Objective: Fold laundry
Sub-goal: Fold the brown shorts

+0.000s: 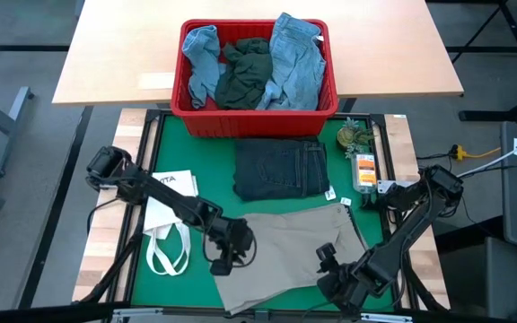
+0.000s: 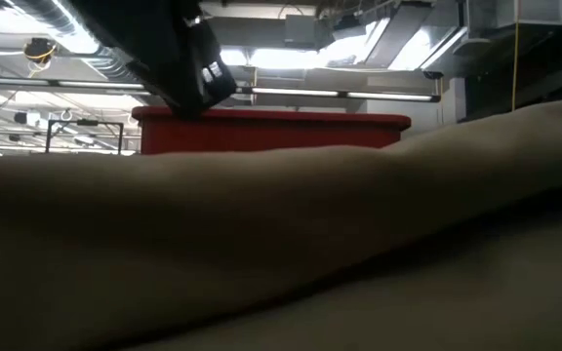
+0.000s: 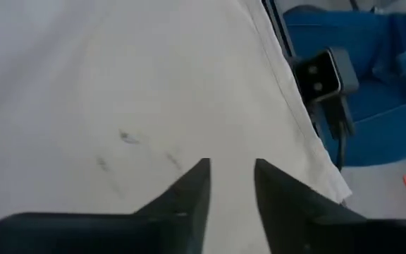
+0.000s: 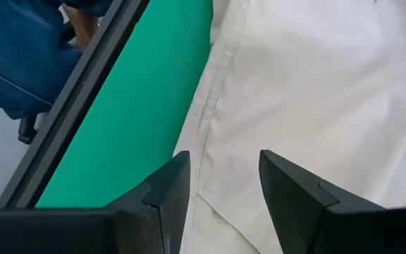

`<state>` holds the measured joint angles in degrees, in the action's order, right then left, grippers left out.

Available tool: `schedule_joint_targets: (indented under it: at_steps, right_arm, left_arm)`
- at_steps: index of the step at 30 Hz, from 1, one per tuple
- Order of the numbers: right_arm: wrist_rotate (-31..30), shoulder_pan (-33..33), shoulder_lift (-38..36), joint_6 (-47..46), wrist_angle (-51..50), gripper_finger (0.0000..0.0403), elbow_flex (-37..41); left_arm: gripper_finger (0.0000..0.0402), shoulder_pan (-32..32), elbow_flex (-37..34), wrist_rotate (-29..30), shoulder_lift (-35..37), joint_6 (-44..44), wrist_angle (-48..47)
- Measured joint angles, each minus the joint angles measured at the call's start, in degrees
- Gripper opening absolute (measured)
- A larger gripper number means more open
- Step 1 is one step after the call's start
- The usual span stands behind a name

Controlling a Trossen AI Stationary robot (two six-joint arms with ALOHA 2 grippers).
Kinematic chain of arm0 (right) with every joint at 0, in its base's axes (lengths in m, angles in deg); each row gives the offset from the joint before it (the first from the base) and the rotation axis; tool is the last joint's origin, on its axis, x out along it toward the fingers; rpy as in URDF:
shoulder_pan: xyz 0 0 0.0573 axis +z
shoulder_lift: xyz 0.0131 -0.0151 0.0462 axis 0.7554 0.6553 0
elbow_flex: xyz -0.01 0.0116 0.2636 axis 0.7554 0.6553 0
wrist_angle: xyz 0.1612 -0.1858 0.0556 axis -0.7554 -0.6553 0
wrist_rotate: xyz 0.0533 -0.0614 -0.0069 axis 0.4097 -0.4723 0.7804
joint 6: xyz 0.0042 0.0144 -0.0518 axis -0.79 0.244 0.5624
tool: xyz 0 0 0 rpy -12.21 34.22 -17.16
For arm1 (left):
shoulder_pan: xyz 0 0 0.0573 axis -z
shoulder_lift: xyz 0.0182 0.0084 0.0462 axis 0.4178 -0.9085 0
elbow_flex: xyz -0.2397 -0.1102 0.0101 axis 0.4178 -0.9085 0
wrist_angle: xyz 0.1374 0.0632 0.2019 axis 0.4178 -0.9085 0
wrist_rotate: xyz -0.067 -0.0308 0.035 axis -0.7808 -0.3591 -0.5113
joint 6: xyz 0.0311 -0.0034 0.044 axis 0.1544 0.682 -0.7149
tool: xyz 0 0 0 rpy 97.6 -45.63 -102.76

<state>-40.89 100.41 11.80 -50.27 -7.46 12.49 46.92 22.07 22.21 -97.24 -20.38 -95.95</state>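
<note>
A khaki garment (image 1: 285, 251) lies spread flat on the green mat (image 1: 196, 152), near the table's front edge; it fills the foreground of the low view (image 2: 281, 253). Dark navy jeans (image 1: 281, 169) lie folded just beyond it. My left gripper (image 1: 225, 258) hovers over the khaki's left part, open, with bare cloth showing between its fingers (image 3: 231, 166). My right gripper (image 1: 335, 274) hangs over the khaki's right near part, open above a seamed edge (image 4: 224, 159) beside the mat (image 4: 139, 127).
A red basket (image 1: 191, 112) at the far edge holds light blue, dark green and denim garments. A white tote bag (image 1: 167, 215) lies on the mat's left side. A small plant (image 1: 353, 136) and an orange packet (image 1: 363, 170) sit at the right edge.
</note>
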Motion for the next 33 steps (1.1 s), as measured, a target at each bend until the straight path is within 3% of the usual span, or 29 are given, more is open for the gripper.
schedule_joint_targets:
  at_steps: [6, 11, 20, 27, 33]
  right_arm:
    - [0.0, 0.0, 0.0, 0.0, 0.0, 0.017, 0.0]
    - [0.0, 0.0, 0.0, 0.0, 0.0, 0.017, 0.0]
    - [-0.5, 0.0, 0.0, 1.5, 0.0, 0.017, 0.0]
    - [-2.5, 0.0, 0.0, 1.6, 0.0, 0.017, 0.0]
    - [-2.6, 0.0, 0.0, 1.6, 0.1, 0.017, 0.0]
  left_arm:
    - [0.0183, 3.9, 0.0, 0.5, 0.0, -0.1, -0.4]
    - [0.0218, 8.2, 0.0, 4.0, 0.0, -3.6, -0.4]
    - [0.0222, 19.1, 0.0, 18.8, -2.1, -7.6, 1.2]
    - [0.0222, 23.9, 0.0, 20.2, -6.9, -7.3, 6.9]
    - [0.0221, 24.2, 0.0, 24.1, -10.4, -7.2, 11.5]
